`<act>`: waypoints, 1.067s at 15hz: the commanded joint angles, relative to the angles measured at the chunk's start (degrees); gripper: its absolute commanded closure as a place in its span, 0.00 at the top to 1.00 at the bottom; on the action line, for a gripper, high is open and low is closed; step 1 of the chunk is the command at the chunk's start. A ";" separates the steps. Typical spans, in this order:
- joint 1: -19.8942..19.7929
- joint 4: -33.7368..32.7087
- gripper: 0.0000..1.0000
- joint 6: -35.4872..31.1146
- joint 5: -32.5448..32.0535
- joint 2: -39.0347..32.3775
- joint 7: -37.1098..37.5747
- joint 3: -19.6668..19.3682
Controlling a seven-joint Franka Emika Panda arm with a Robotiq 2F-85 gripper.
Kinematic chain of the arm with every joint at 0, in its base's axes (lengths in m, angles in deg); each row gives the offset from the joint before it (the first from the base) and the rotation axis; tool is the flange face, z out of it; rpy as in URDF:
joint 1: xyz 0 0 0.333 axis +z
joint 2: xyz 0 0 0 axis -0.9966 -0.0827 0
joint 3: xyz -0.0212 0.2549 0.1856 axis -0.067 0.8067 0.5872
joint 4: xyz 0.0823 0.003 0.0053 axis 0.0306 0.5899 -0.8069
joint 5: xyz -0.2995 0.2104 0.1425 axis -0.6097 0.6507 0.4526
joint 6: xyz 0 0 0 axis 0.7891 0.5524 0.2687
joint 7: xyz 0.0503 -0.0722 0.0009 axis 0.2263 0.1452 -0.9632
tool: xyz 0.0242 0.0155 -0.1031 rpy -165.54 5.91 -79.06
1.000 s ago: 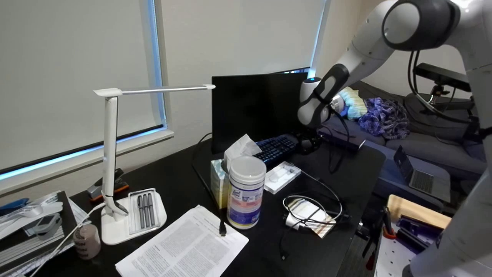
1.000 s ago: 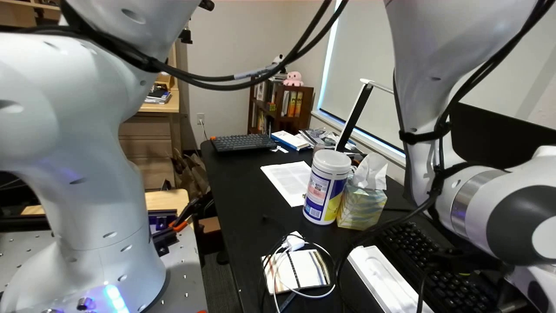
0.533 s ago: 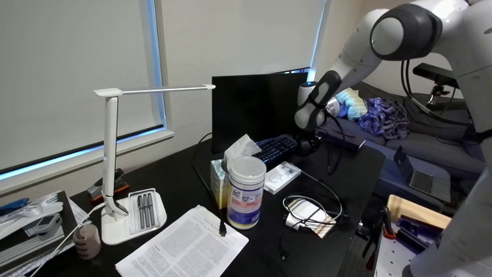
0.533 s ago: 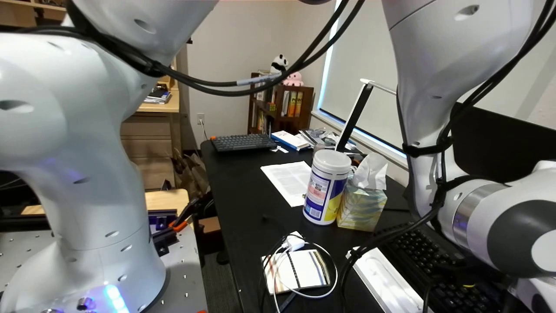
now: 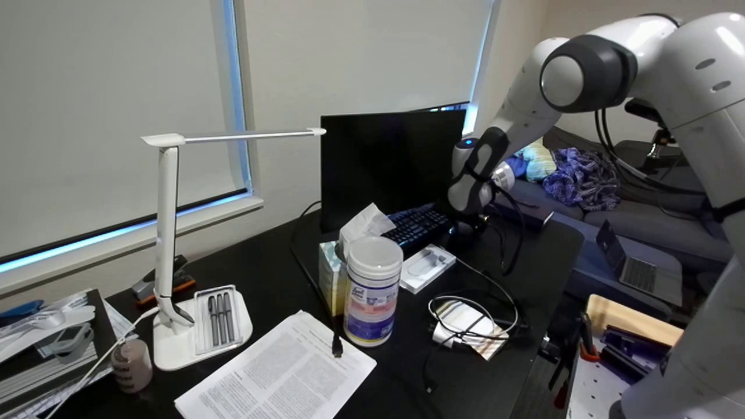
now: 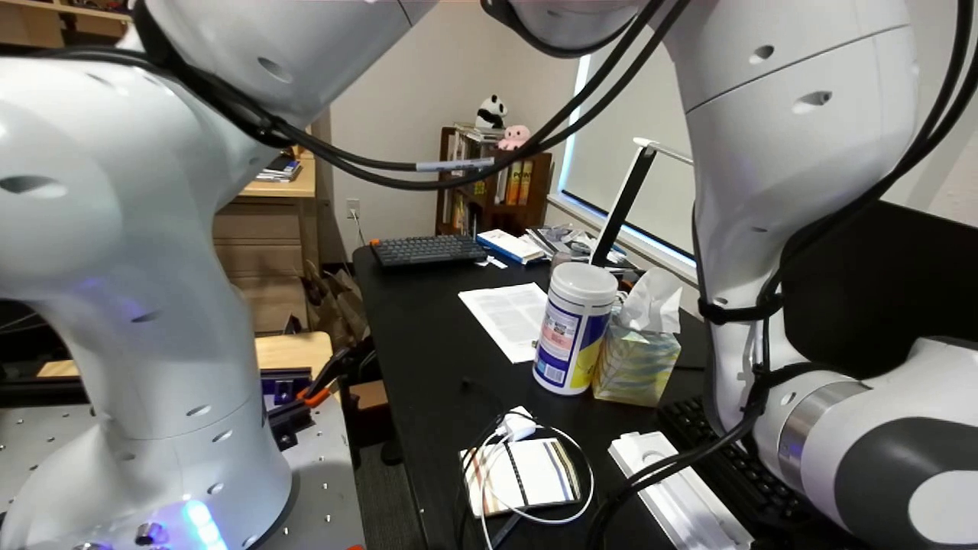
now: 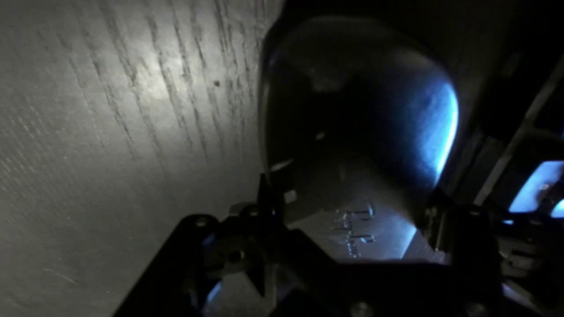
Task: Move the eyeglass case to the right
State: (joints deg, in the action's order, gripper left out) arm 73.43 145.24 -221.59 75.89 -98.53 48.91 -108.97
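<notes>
A white-and-grey arm [image 5: 692, 105] is arching over the black bench [image 6: 428, 336] in both exterior views. A dark monitor [image 5: 390, 169] is standing at the back, with a white desk lamp [image 5: 167, 221] rising well apart from it. A keyboard [image 5: 418, 226] is lying in front of the monitor, and printed sheets [image 5: 279, 366] are lying near the lamp's foot. A wipes tub [image 5: 373, 291] is standing upright just beside a patterned tissue box [image 6: 638, 363]. The tool [image 7: 350, 207] is hanging low near the keyboard's end, its fingers [image 7: 265, 198] standing wide apart. Between them the dark, glossy, round-ended eyeglass case [image 7: 348, 119] is sitting, the bench's wood grain showing alongside; the dim wrist view is hiding whether they are touching it. Three pens [image 5: 221, 320] are lying on the lamp's base.
</notes>
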 commanded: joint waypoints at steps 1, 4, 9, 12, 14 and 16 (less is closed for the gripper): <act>-0.89 0.18 0.49 -2.42 3.67 -0.46 -5.94 1.10; -0.83 0.74 0.94 -1.71 5.66 0.13 -8.09 1.01; -1.75 4.20 1.00 0.74 11.64 4.41 -8.74 2.08; -3.05 6.40 1.00 0.64 16.00 7.73 -9.36 3.41; -3.66 7.78 1.00 0.46 18.14 10.04 -9.75 4.09; -3.68 9.11 1.00 2.47 19.53 12.99 -9.76 4.17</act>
State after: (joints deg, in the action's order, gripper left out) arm 71.20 150.49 -221.63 92.26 -91.66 42.17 -106.40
